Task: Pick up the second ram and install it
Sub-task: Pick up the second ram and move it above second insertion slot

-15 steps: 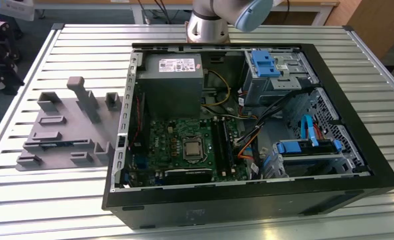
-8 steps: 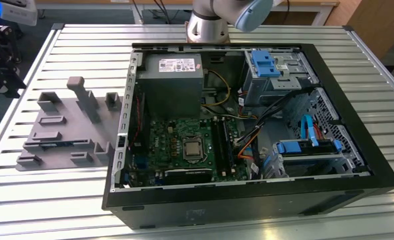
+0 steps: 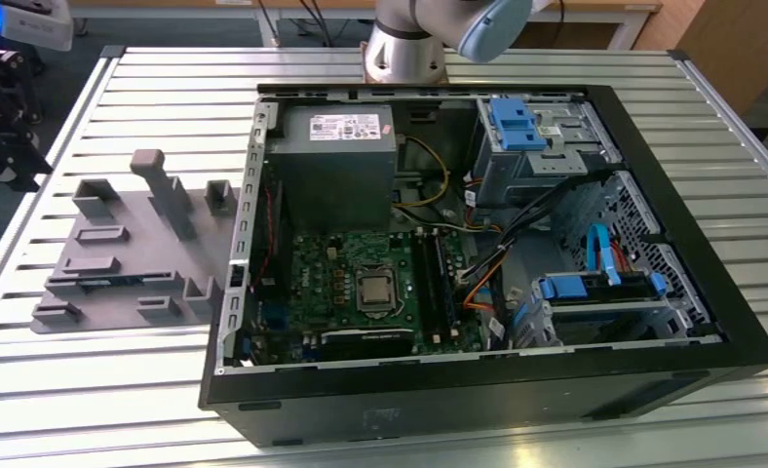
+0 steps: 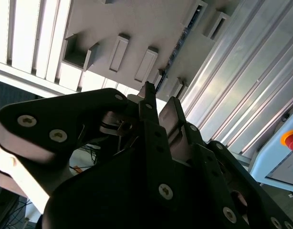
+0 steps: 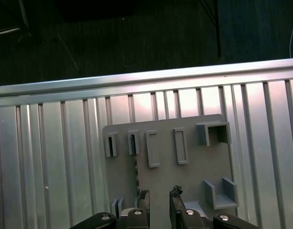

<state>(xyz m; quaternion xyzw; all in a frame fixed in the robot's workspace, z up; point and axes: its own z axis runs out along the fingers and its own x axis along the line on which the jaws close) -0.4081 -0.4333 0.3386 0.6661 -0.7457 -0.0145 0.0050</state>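
Observation:
The second ram (image 5: 135, 172) stands on its edge in the grey plastic tray (image 5: 194, 171), showing as a thin dark toothed line between small raised blocks. In the second wrist view the ram (image 4: 177, 45) is a dark strip across the tray (image 4: 151, 24). My gripper (image 5: 159, 194) hangs well above the tray, its two black fingertips slightly apart with nothing between them, a little to one side of the ram's line. In the second wrist view the gripper (image 4: 158, 102) points at the tray. The exterior view has the tray (image 3: 111, 258) at its left, beside the green motherboard (image 3: 345, 283).
An open black computer case (image 3: 488, 390) lies on the slatted metal table (image 3: 748, 195), with a power supply (image 3: 332, 156), cables and blue drive brackets (image 3: 515, 122) inside. Dark memory slots (image 3: 433, 278) run beside the processor. The arm's base (image 3: 403, 49) stands behind the case.

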